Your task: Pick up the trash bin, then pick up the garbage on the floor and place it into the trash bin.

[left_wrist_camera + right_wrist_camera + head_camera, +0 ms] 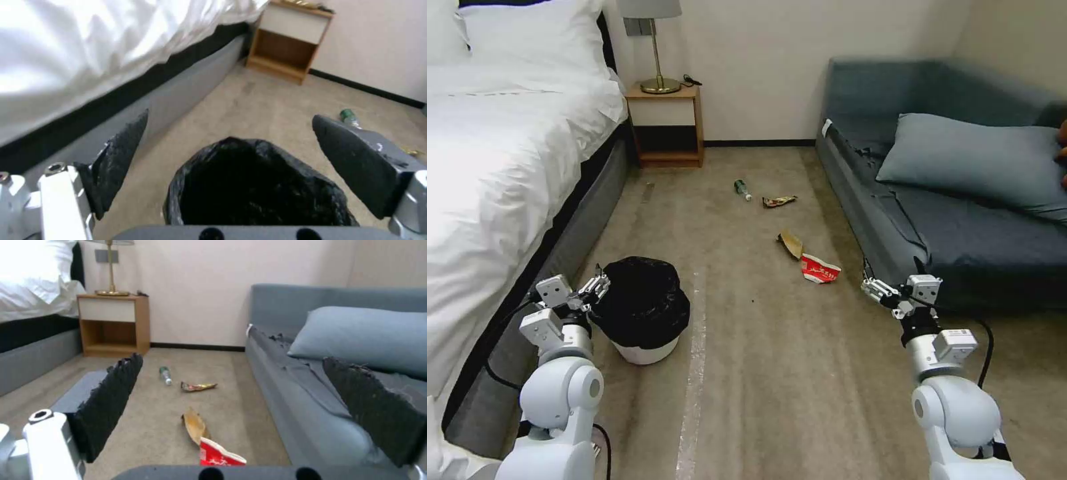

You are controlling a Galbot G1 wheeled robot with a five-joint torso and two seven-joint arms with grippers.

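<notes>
Head view, left to right: left gripper spread wide at the bin's bedside rim, bin on the floor, nothing lifted yet. Bottle, wrapper, cardboard and carton lie mid-floor, all four unpicked. Right gripper hangs open by the sofa. Left wrist adds the bag's dark inside.

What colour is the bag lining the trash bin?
Black. The bag drapes over the white trash bin; it shows best in the head view.
</notes>
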